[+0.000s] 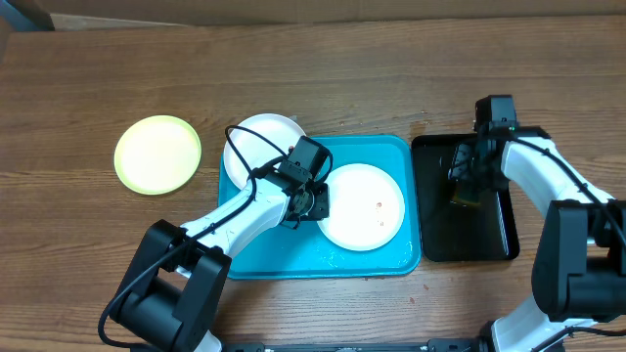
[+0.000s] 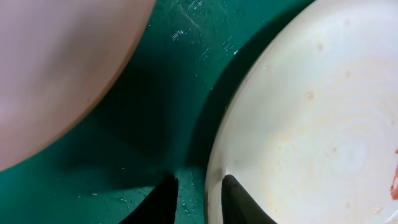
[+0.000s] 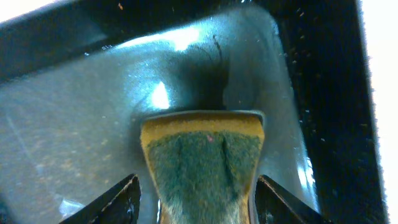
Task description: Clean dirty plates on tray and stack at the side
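A white plate (image 1: 362, 205) (image 2: 311, 124) with small reddish smears lies on the turquoise tray (image 1: 386, 149) (image 2: 168, 93). My left gripper (image 1: 311, 200) (image 2: 200, 200) straddles the plate's left rim: one finger over the tray, the other over the plate, and a strip of tray shows between them. A second white plate (image 1: 262, 145) (image 2: 56, 68) rests on the tray's upper left corner. On the table to the left lies a yellow-green plate (image 1: 156, 154). My right gripper (image 1: 468, 181) (image 3: 198, 200) is open around a green-and-yellow sponge (image 3: 202, 162), with a gap on each side.
A narrow black tray (image 1: 494, 235) (image 3: 74, 124) sits right of the turquoise tray and holds the sponge; its floor looks wet. Water drops lie on the turquoise tray floor. The wooden table (image 1: 323, 68) stretches behind both trays.
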Action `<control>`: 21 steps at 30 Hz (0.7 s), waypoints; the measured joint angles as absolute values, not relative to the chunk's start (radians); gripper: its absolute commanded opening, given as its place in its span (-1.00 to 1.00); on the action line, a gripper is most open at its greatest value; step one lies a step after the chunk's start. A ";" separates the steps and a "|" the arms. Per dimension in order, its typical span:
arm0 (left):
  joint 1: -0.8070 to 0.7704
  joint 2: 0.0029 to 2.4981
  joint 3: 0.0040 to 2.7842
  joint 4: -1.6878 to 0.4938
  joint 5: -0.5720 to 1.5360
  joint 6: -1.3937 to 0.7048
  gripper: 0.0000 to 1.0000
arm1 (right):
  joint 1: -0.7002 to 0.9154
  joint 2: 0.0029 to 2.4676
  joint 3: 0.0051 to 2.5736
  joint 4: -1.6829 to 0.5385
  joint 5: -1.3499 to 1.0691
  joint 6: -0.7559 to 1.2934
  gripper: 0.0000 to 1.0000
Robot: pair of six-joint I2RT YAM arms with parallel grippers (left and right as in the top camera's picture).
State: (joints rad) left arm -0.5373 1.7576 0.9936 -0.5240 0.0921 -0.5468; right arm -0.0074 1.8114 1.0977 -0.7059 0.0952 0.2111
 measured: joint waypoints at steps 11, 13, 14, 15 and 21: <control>-0.537 1.758 0.994 -0.524 0.092 -0.547 -0.43 | -0.008 1.807 1.025 -0.575 -0.010 0.175 0.23; -0.537 1.758 0.994 -0.524 0.092 -0.547 -0.43 | -0.007 1.805 1.025 -0.565 -0.053 0.159 0.42; -0.537 1.758 0.994 -0.524 0.092 -0.547 -0.42 | -0.007 1.804 1.026 -0.564 -0.067 0.148 0.47; -0.537 1.758 0.994 -0.524 0.092 -0.547 -0.42 | -0.006 1.803 1.025 -0.565 -0.077 0.139 0.48; -0.537 1.758 0.994 -0.524 0.092 -0.547 -0.42 | -0.007 1.802 1.041 -0.646 -0.104 0.123 0.50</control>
